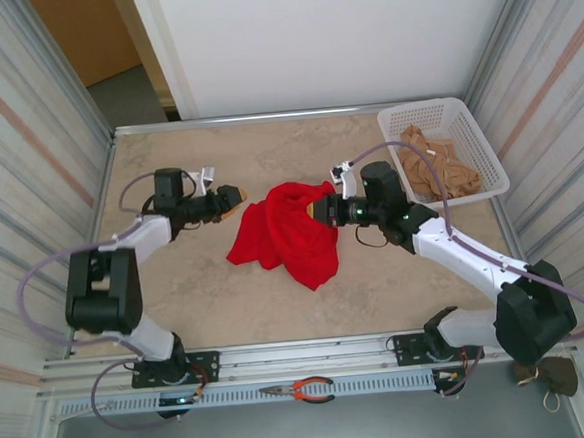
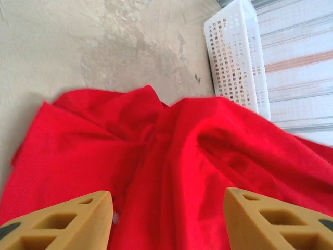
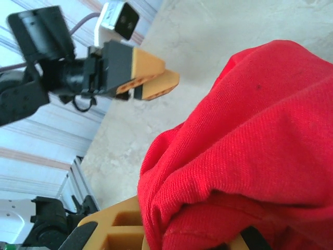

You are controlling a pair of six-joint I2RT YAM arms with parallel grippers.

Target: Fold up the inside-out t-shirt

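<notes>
Red inside-out t-shirt [image 1: 285, 229] lies bunched at frame centre on the surface [image 1: 267, 151], pinched by the right jaws alone, left jaws spread and clear; a one-sided pull risks wadding it tighter.

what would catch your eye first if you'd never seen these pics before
The bright red t-shirt crumpled in the middle of the table stands out at once, its upper right edge pinched in the shut right end effector. The left end effector hangs open just off the shirt's left side. A white basket holding tan cloth stands in the far right corner.
</notes>
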